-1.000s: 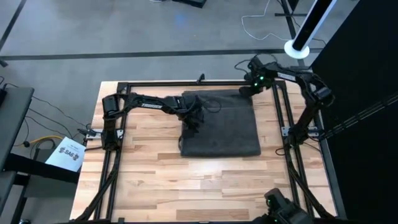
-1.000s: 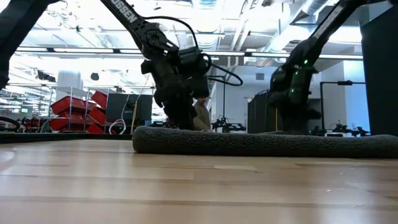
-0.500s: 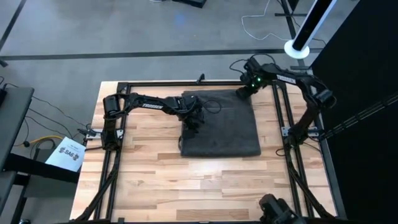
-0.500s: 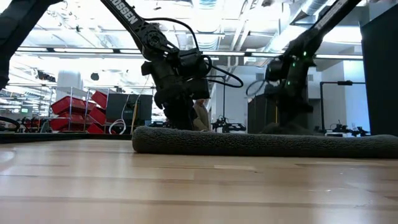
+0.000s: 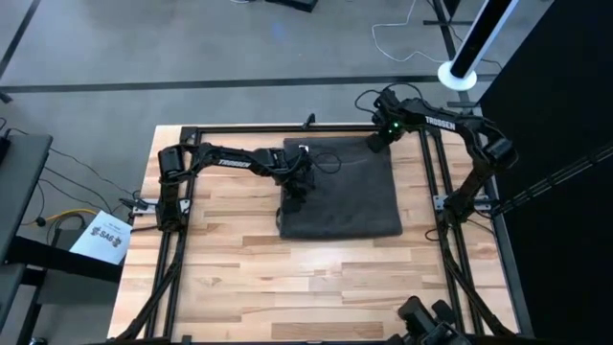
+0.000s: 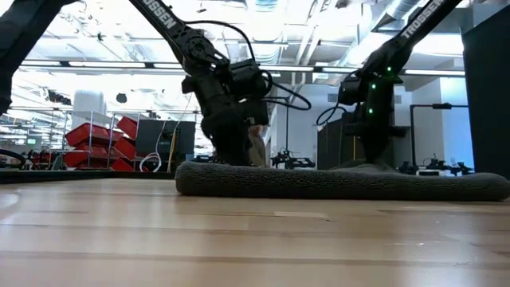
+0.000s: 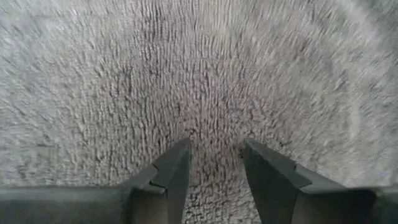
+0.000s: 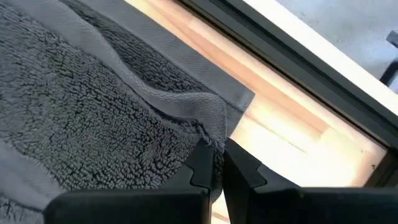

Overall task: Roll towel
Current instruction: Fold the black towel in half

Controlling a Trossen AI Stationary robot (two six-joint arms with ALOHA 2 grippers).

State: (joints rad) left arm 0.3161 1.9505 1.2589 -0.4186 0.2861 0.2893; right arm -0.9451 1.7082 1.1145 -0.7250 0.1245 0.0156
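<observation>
Left gripper (image 7: 214,163), fingers narrowly parted, presses into the towel (image 5: 345,192) beneath it; right gripper (image 8: 216,163) pinches the towel's far corner. Uneven pulls could bunch the cloth, or the corner may slip free.

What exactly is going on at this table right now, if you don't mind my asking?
Two robot arms are working on a dark grey towel lying flat on the wooden table. The left gripper presses open onto the towel's left edge, while the right gripper pinches the far right corner, lifting a small fold. No roll has formed yet.
</observation>
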